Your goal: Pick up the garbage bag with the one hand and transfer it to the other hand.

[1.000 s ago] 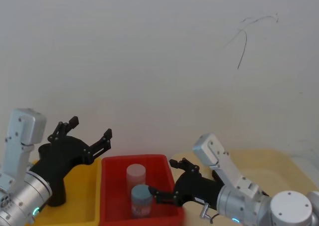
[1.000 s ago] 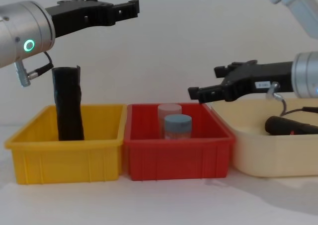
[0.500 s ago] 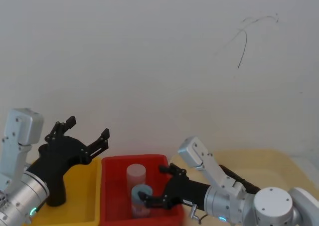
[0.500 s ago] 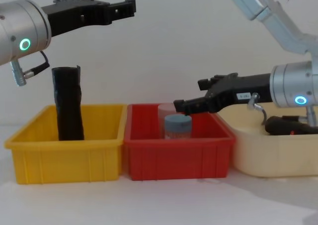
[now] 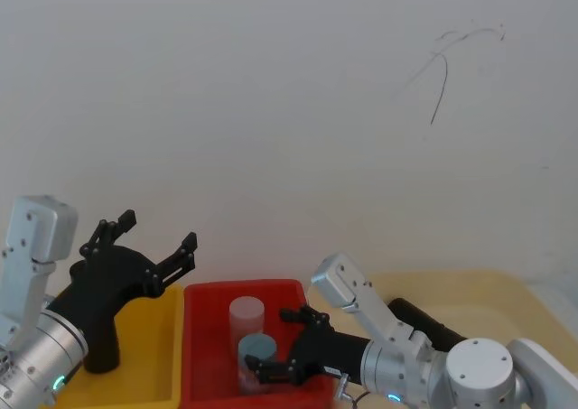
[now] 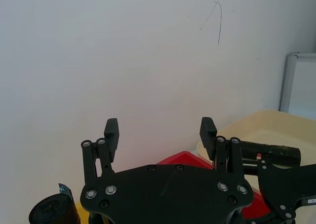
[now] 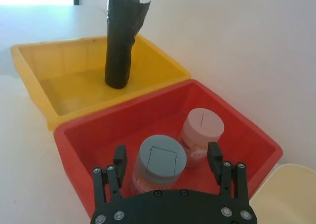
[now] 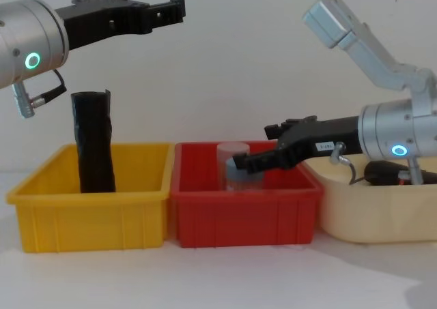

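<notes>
Right claw [image 7: 168,160] wide around blue-lidded jar [image 7: 158,163]

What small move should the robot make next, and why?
Probably lower the right gripper further around the blue-lidded jar. Its fingers are open and it hangs above the jar, which stands upright in the red bin. The left gripper, also open, is over the bag in the yellow bin, not a jar.

The right gripper [image 7: 168,159], jaws apart, hangs over the red bin [image 7: 98,135] on either side of the blue-lidded jar [image 7: 159,162], a pink-lidded jar [image 7: 201,131] just beside it, while the garbage bag [image 7: 122,38] stands upright in the yellow bin [image 7: 34,80].
</notes>
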